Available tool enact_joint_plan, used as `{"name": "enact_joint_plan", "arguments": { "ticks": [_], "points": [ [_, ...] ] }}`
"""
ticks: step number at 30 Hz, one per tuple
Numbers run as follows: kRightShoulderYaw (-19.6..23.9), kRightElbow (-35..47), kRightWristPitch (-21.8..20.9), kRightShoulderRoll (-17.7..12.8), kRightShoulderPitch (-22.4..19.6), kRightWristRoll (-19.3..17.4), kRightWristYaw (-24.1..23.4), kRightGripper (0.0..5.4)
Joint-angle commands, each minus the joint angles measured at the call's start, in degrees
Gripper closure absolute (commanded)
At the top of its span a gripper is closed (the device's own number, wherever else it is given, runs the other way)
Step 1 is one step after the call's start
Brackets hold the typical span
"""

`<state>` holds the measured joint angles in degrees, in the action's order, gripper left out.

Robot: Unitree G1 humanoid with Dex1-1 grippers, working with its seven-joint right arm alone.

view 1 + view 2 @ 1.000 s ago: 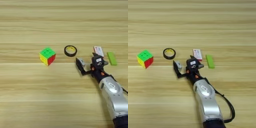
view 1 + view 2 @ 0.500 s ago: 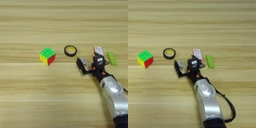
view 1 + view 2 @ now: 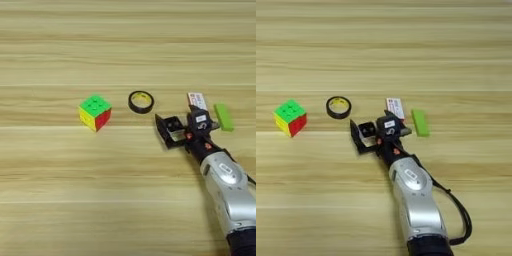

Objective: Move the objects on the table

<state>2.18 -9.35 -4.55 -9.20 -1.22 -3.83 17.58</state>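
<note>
Table [image 3: 60,200]: one, light wood grain with horizontal plank lines, filling the view

Puzzle cube [image 3: 95,112]: one, green face up, yellow and red on the near sides; stands alone on the left part of the table, well apart from the gripper

Tape ring [image 3: 141,101]: one, black with a yellowish inner band, lying flat just right of the puzzle cube and a little farther back

Card [image 3: 197,100]: one, flat, red and white, lying beyond the gripper, partly covered by the gripper body

Light-green block [image 3: 223,117]: one, flat and rectangular, lying lengthwise front to back, just right of the card and beside the gripper's right side, not touching the fingers

Small cube [image 3: 368,129]: one, white with a dark face, sitting between the two fingers of the gripper; whether it rests on the table or is lifted cannot be told

Right gripper [image 3: 370,133]: one, two black fingers on a silver forearm [image 3: 413,197] entering from the bottom edge and slanting up toward the centre; the fingers stand on either side of the small cube, spread wide open, the left finger [image 3: 162,131] a dark slab tilted toward the tape ring

Cable [image 3: 463,220]: one, black, looping off the forearm's right side
</note>
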Motion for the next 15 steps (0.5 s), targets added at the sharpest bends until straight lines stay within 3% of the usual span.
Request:
{"name": "enact_joint_plan", "arguments": {
  "ticks": [1,15],
  "points": [
    [0.6,2.0,-2.1,-0.8,-3.4,-0.1,-0.7,0.02],
    [0.6,-0.6,-2.8,-0.6,-3.5,0.1,-0.7,0.02]
  ]
}}
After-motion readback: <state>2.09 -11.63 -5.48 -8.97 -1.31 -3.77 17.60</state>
